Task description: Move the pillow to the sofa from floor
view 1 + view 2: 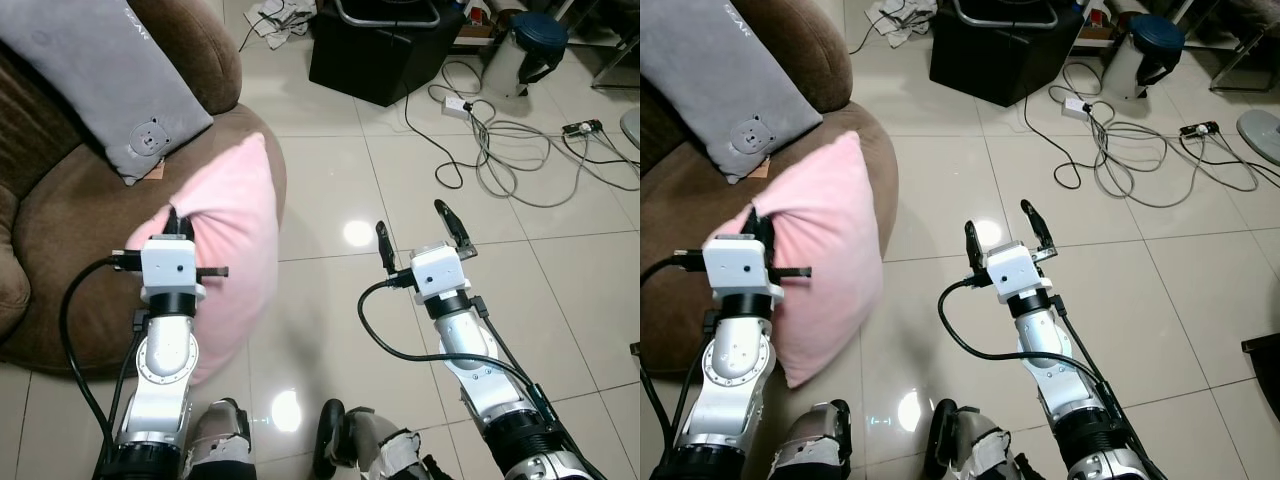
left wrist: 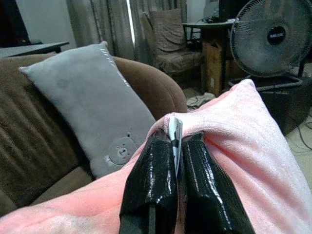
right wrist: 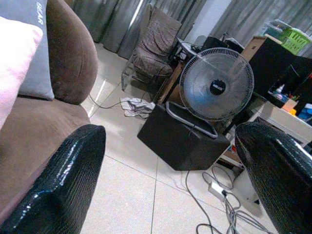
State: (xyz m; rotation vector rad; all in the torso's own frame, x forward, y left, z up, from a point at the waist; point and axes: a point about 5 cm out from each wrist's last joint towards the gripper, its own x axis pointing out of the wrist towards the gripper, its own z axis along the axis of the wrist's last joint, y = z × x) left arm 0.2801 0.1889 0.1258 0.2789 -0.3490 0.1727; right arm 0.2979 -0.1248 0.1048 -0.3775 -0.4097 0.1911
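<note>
— 2 cushions in sight; where do they sit?
— On the brown sofa (image 1: 60, 230) a grey pillow (image 1: 100, 75) leans against the backrest. The pink pillow (image 1: 235, 230) hangs at the seat's front edge, partly over the tiled floor (image 1: 330, 170).
— What holds it?
— The left gripper (image 2: 176, 161), fingers pinched tight on a fold of its fabric beside a white tag (image 2: 175, 134).
— And the other arm?
— The right gripper (image 1: 420, 232) hovers over the tiles, fingers spread wide, grasping nothing. Beyond it, a fan (image 3: 216, 85) on a black box (image 3: 178, 139), then loose cables (image 1: 500, 140).
</note>
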